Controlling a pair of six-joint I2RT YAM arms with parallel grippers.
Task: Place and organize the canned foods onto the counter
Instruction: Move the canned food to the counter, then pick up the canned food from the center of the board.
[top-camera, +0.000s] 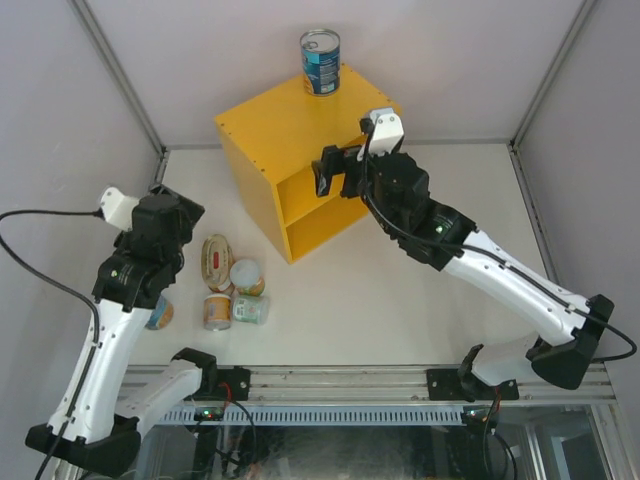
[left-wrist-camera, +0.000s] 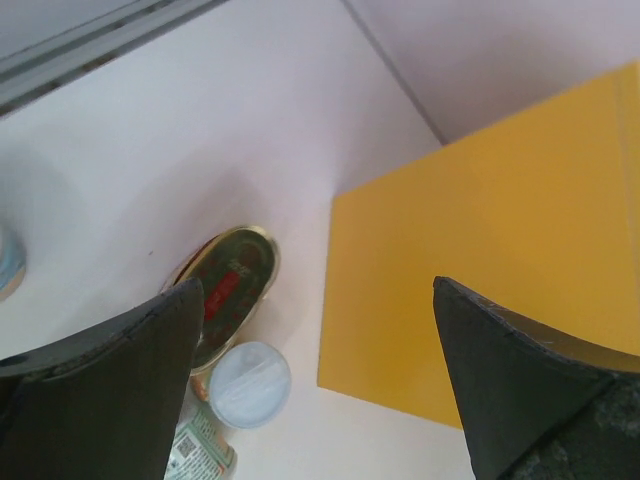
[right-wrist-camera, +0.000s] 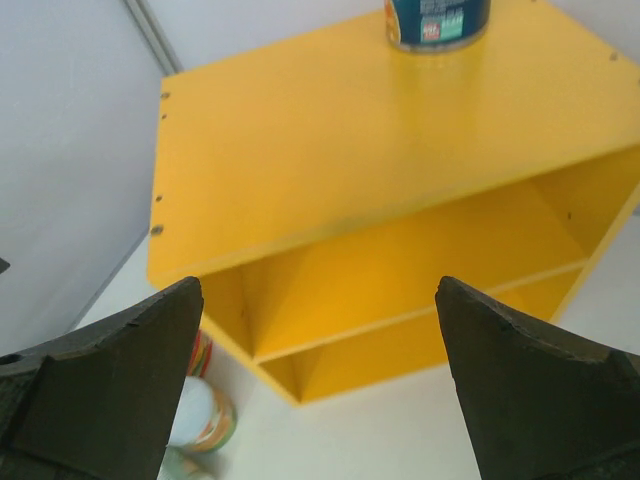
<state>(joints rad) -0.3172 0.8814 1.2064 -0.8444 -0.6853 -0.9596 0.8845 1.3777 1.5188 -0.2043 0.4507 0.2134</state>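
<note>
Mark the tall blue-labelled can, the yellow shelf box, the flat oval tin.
Tall blue-labelled metal can (top-camera: 321, 65): top external view, label side.
Bright yellow box-shaped shelf unit (top-camera: 280, 130): top external view, bare flat top.
Flat oval red-labelled metal tin (left-wrist-camera: 238, 270): left wrist view, lid.

blue can (top-camera: 320, 62) upright, far corner atop yellow counter (top-camera: 270, 130) | 4 tins (top-camera: 246, 276) clustered left of it, poss. 5th half-hidden
</note>
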